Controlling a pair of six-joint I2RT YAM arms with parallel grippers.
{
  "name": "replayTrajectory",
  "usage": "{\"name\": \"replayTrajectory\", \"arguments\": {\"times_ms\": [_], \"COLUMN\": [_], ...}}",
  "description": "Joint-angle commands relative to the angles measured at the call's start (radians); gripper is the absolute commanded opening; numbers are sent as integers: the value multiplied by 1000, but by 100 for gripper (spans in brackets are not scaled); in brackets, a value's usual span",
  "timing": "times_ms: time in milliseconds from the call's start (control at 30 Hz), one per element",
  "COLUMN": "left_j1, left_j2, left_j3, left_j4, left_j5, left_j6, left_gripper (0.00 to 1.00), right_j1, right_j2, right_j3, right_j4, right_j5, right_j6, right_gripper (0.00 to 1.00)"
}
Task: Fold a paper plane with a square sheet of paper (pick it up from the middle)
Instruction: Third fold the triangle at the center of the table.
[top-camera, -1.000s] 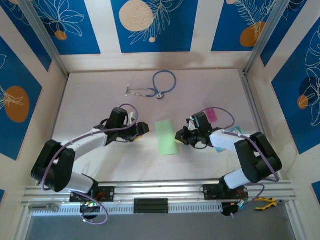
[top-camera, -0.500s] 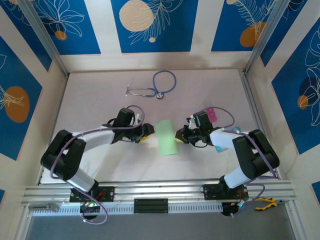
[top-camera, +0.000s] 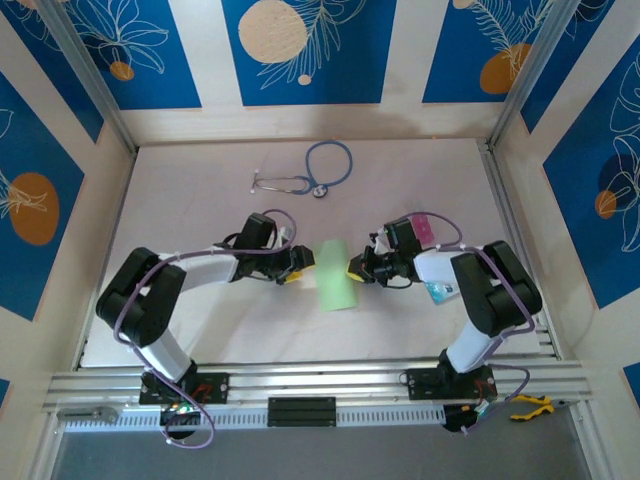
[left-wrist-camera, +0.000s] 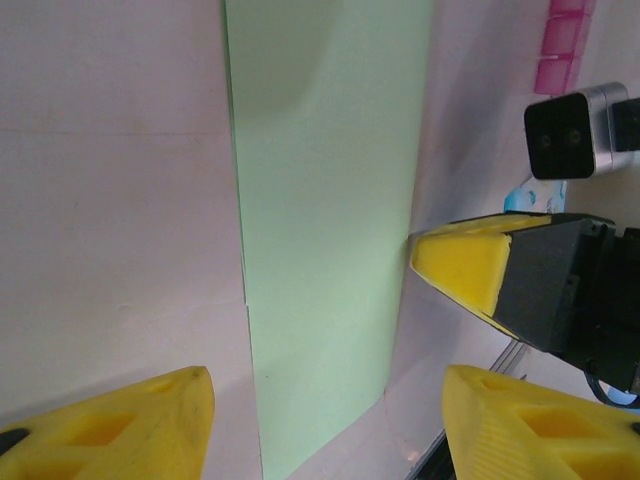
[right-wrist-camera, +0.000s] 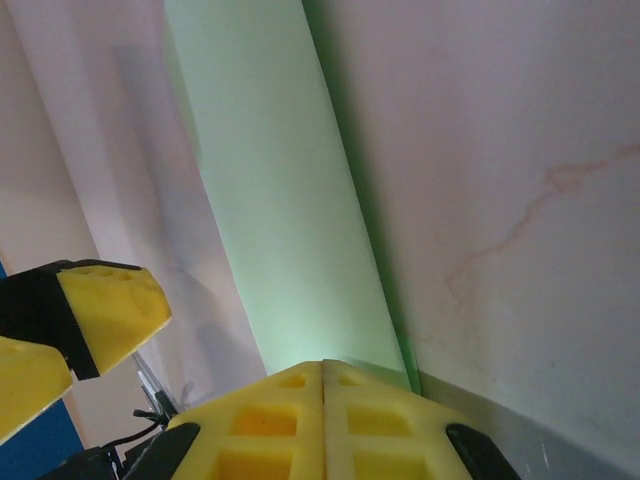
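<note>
**A:** One strip of green paper (top-camera: 335, 275), folded narrow, lies flat on the table (top-camera: 200, 200), dead centre between the two arms.

**B:** And its long axis runs away from the arm bases, tilted just a touch. So each arm meets a long edge side-on.

**A:** Exactly. The right gripper (right-wrist-camera: 322, 385) is the nearer one. Its fingers are pressed together into a single wedge, and that wedge is right at the paper's right edge.

**B:** Pinching it?

**A:** No, nothing between those fingers. The left gripper (left-wrist-camera: 325, 410) is just beside the opposite edge, with its fingers spread wide and the strip lying in front of the gap.

**B:** So I reckon the move turns on that right edge: the wedge nudges, the open hand receives.

**A:** That's my guess too. The left wrist camera shows the closed tip meeting the edge cleanly. The right wrist camera adds a darker green band along that side, either a lower layer or shadow, I can't tell which.

**B:** And from above, the stethoscope (top-camera: 310, 172) sits well apart at the far side.
</note>
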Motion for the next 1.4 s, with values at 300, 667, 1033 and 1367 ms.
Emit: {"name": "replayTrajectory", "arguments": {"times_ms": [300, 667, 1033, 1367], "left_j1": [-24, -55, -63, -65], "left_j2": [55, 130, 166, 207], "left_j3": [32, 93, 118, 126], "left_j4": [3, -30, -51, 6], "left_j5": [28, 10, -41, -13], "left_j6": [-1, 16, 16, -14], "left_gripper": [61, 52, 47, 35], "right_j1": [8, 51, 56, 57], "right_j2": [76, 86, 74, 72], "right_j3": [-59, -71, -76, -78], "right_j4": [-4, -3, -7, -10], "right_j5": [48, 103, 117, 119], "right_j6": [41, 123, 125, 124], "right_gripper": [6, 6, 5, 5]}}
